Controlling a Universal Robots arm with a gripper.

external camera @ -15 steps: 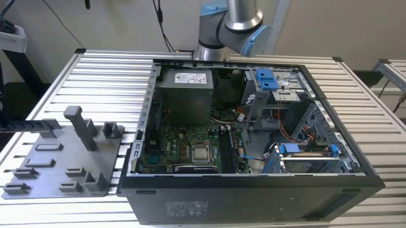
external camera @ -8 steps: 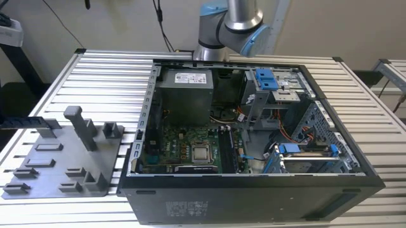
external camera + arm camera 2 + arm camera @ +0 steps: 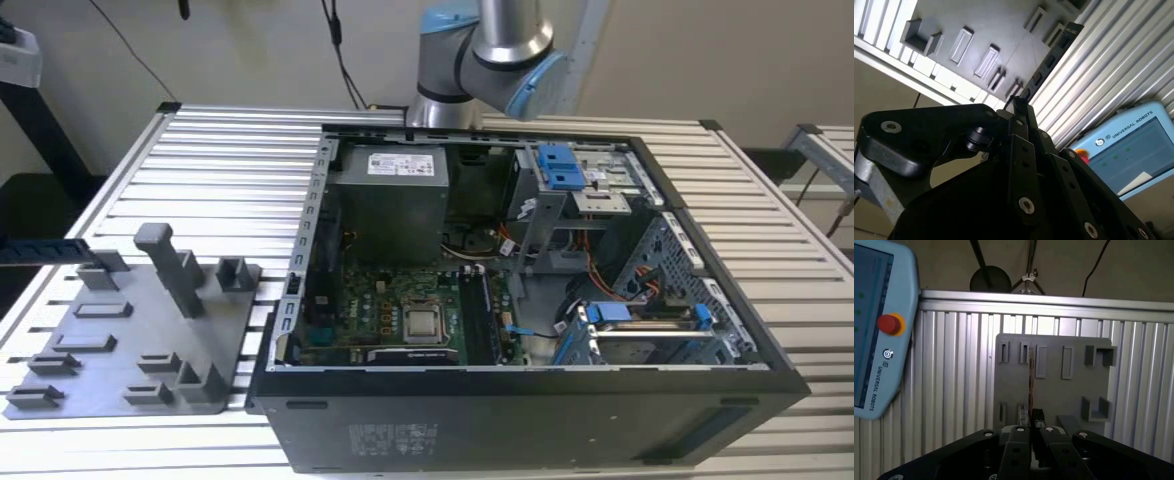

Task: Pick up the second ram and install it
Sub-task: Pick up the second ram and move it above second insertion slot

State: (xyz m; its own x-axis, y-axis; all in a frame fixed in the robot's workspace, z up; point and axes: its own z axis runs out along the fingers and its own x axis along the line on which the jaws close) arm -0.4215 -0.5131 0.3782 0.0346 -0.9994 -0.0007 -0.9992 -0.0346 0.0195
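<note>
The second ram (image 3: 1030, 374) is a thin dark stick seen edge-on, and my gripper (image 3: 1033, 426) is shut on one end of it. It hangs over the grey fixture plate (image 3: 1054, 385) with its slots and posts. In the second wrist view the ram (image 3: 1050, 54) reaches out from the black fingers (image 3: 1026, 117) across the plate's edge (image 3: 999, 25). In the exterior view the ram (image 3: 43, 248) juts in as a dark blue bar at the exterior view's left edge, above the plate (image 3: 120, 350).
An open computer case (image 3: 534, 425) lies on the slatted aluminium table (image 3: 227, 170), with the motherboard (image 3: 400, 315) and its processor socket exposed. The arm's base (image 3: 481, 60) stands behind the case. A teach pendant (image 3: 879, 330) rests beside the plate.
</note>
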